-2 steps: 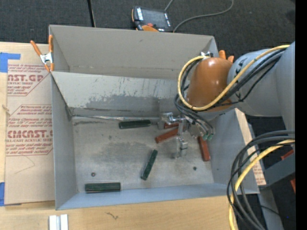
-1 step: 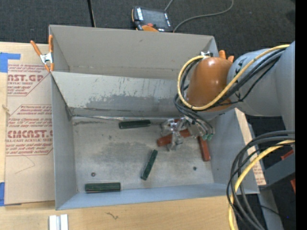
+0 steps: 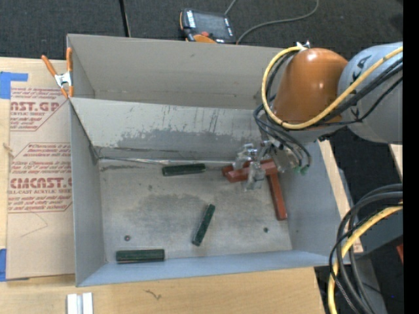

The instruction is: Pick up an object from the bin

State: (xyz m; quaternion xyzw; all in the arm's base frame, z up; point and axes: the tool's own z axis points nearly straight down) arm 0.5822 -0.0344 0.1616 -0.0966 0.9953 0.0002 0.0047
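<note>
Long red-brown bar (image 3: 278, 198) lies on the floor of the bin (image 3: 163, 120), right of centre and near the right wall. It runs from under the gripper toward the front, slightly tilted.

Front-left corner: dark green bar (image 3: 140, 256), flat along the front wall.

Farther back, left of centre: second dark green bar (image 3: 183, 170), lying crosswise near the foot of the back wall.

Mid-floor: third dark green bar (image 3: 203, 225), angled, well apart from the other two.

Short red-brown piece (image 3: 233, 173) is just right of the second green one, with a small gap between them. Its right end goes under the gripper.

Gripper (image 3: 252, 172) sits directly over the spot where the short piece and the long bar meet. Can't tell if those are one L-shaped part or two. Can't tell either whether the gripper is apart, together or clamped on something.

Orange wrist cover (image 3: 309, 84), looped with yellow cables, is above it at the bin's back-right.
</note>
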